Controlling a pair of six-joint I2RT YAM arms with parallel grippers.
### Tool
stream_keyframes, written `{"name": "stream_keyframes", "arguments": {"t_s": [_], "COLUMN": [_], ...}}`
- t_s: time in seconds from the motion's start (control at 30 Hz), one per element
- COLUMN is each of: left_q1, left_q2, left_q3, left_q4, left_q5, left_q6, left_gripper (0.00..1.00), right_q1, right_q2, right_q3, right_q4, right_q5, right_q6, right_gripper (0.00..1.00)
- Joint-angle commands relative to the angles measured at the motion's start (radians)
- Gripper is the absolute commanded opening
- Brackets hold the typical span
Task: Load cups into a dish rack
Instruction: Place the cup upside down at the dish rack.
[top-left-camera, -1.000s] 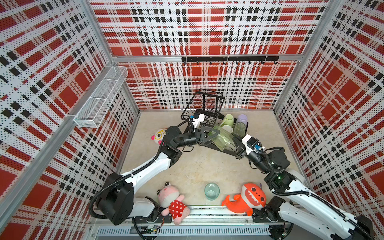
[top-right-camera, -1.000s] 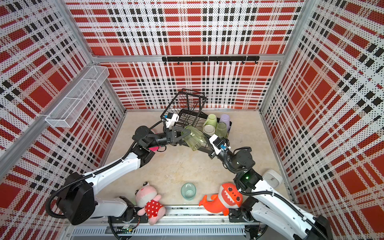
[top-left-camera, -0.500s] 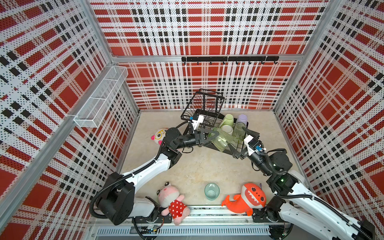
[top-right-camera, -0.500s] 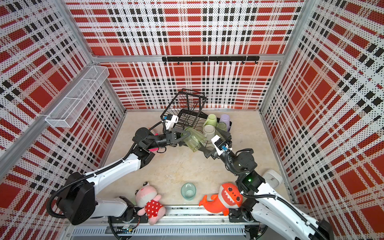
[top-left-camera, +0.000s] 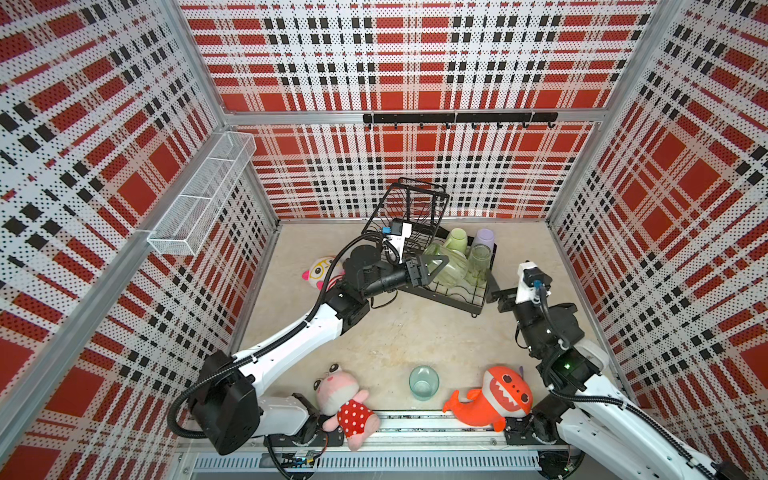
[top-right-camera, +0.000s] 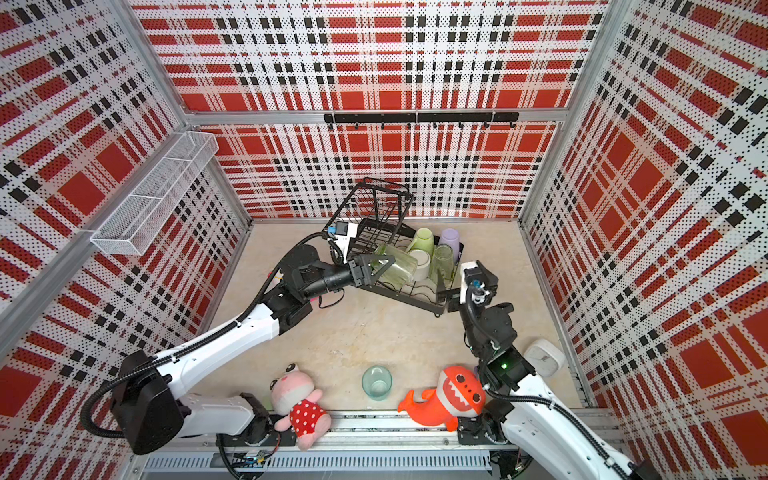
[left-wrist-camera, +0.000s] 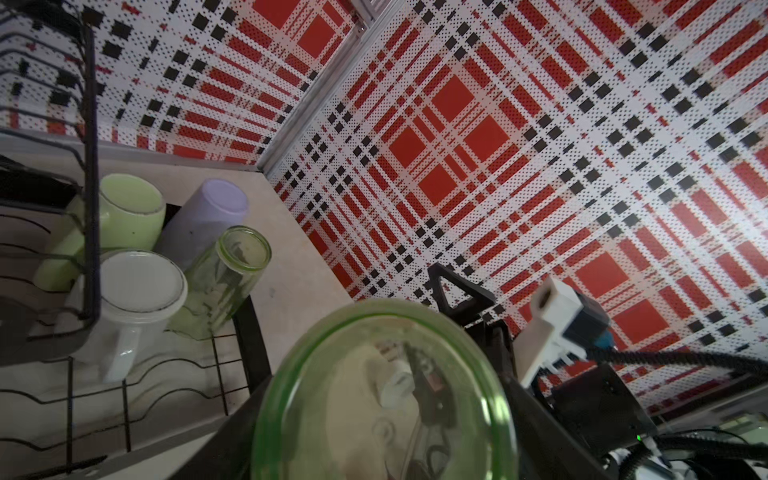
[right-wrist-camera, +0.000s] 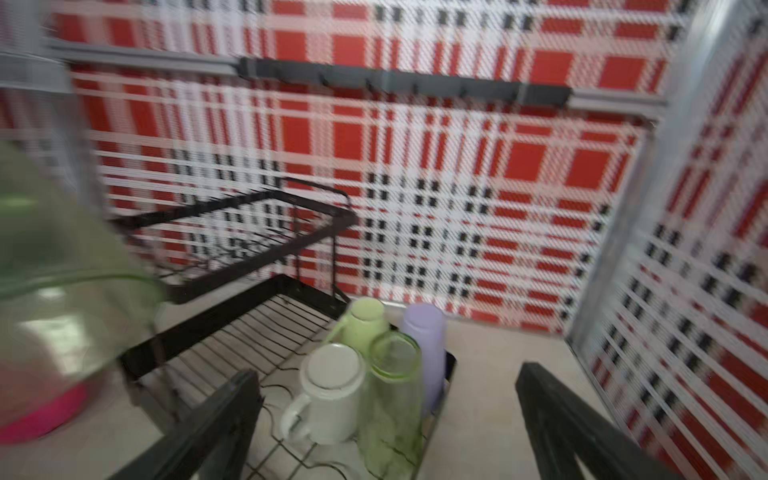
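My left gripper (top-left-camera: 444, 270) is shut on a wide clear green glass (top-left-camera: 451, 268), held on its side over the base of the black wire dish rack (top-left-camera: 453, 297). The glass's round bottom (left-wrist-camera: 386, 395) shows in the lower middle of the left wrist view. In the rack's base stand a pale green mug (top-left-camera: 457, 240), a lilac tumbler (top-left-camera: 485, 239), a tall clear green glass (top-left-camera: 480, 262) and a white mug (top-right-camera: 419, 262), all upside down. A teal glass (top-left-camera: 423, 382) stands on the table near the front. My right gripper (top-left-camera: 509, 291) is open and empty just right of the rack, its fingers (right-wrist-camera: 216, 424) spread wide.
The rack's raised basket (top-left-camera: 415, 203) stands at its back left. A pink plush (top-left-camera: 345, 399) and an orange shark plush (top-left-camera: 494, 399) lie at the front edge, another plush (top-left-camera: 318, 270) under the left arm. A white mesh shelf (top-left-camera: 203, 195) and a hook rail (top-left-camera: 457, 118) hang on the walls.
My right gripper has opened, let go of the wide green glass and drawn back to the right of the rack. The left gripper keeps the glass over the rack.
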Motion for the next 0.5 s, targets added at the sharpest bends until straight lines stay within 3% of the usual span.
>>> {"name": "stream_keyframes", "arguments": {"t_s": [0.0, 0.13, 0.3, 0.47], "left_q1": [-0.082, -0.178, -0.261, -0.275], "left_q2": [0.034, 0.112, 0.203, 0.274], "left_q3": [0.045, 0.116, 0.208, 0.257], "left_q4": [-0.088, -0.117, -0.202, -0.262], "left_q5": [-0.233, -0.399, -0.559, -0.577], "left_q6": [0.201, 0.306, 0.452, 0.516], "left_gripper": [0.63, 0.63, 0.63, 0.63], "right_q1": [-0.124, -0.191, -0.237, -0.291], "right_q2": [0.046, 0.093, 0.150, 0.182], "right_q3": [-0.015, -0.119, -0.145, -0.181], "right_q4": [-0.054, 0.151, 0.183, 0.201], "right_q5": [0.097, 0.094, 0.076, 0.057], "right_q6": [0.278, 0.308, 0.261, 0.274], "right_gripper": [1.00, 1.00, 1.00, 1.00]}}
